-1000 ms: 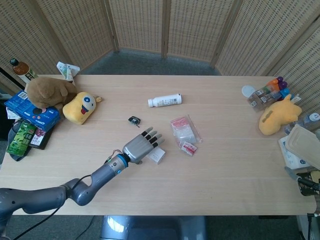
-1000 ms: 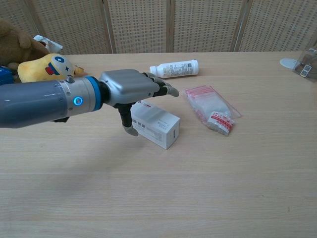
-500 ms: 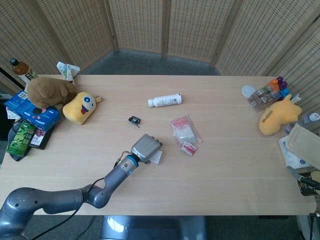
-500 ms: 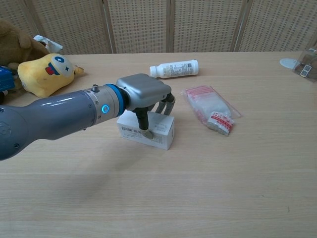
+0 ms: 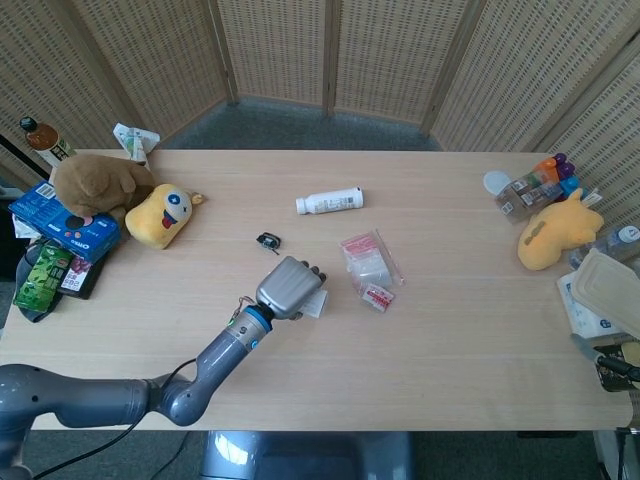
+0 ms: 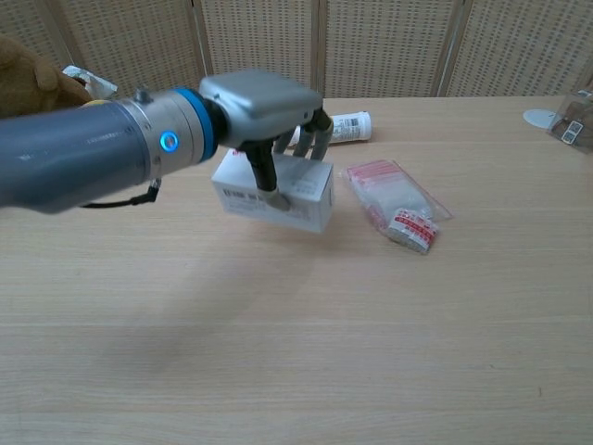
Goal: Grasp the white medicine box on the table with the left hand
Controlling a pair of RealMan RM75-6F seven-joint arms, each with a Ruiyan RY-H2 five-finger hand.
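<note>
My left hand grips the white medicine box from above, thumb on the near face and fingers over the far side. The box hangs clear above the tabletop, with its shadow on the wood below. In the head view the left hand covers most of the box, near the table's middle. The right hand shows only in part, at the right edge of the head view.
A clear bag with a red label lies just right of the box. A white bottle lies on its side behind. A small black object, plush toys and packets at the left, bottles and a yellow plush at the right.
The left hand came down from hovering over the box, closed around it, and has lifted it off the table.
</note>
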